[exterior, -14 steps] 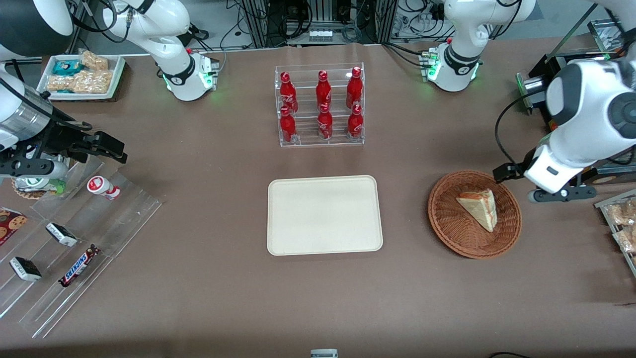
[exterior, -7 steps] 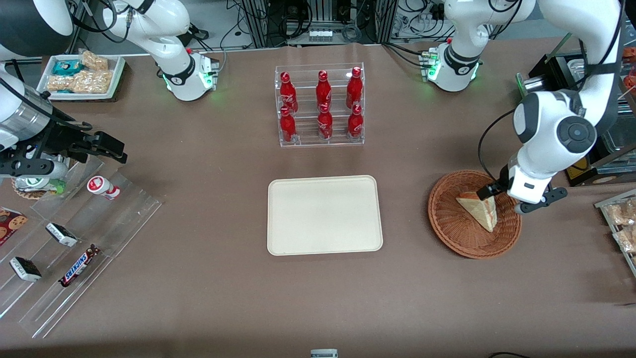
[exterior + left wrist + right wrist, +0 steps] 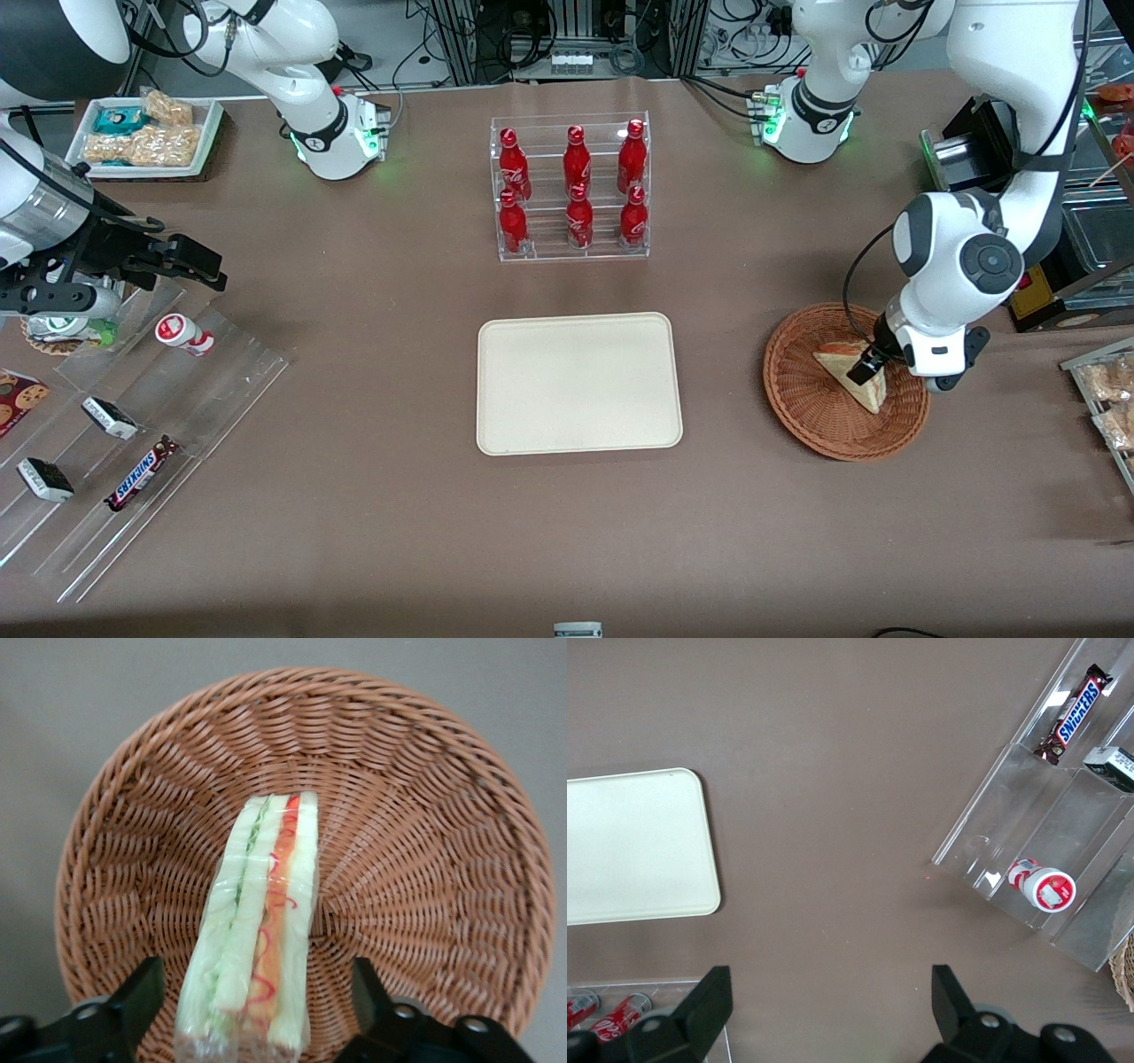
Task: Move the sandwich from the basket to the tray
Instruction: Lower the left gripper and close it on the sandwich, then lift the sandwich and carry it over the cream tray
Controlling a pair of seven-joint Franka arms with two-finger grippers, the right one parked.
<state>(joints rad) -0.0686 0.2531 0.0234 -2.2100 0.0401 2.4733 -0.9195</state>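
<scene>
The end effector (image 3: 866,365) has dropped down to above the basket (image 3: 802,390) over the last second — its fingers (image 3: 133,997) are spread wide, straddling the sandwich (image 3: 261,921), which still lies in the basket. Looks ready to clench; the tray (image 3: 579,383) waits well apart.

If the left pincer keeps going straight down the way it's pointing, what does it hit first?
Most likely the sandwich. The left pincer is open above the basket, one finger on each side of the wedge, so it would straddle it. Below lies the basket's woven floor; depth is hard to judge.
</scene>
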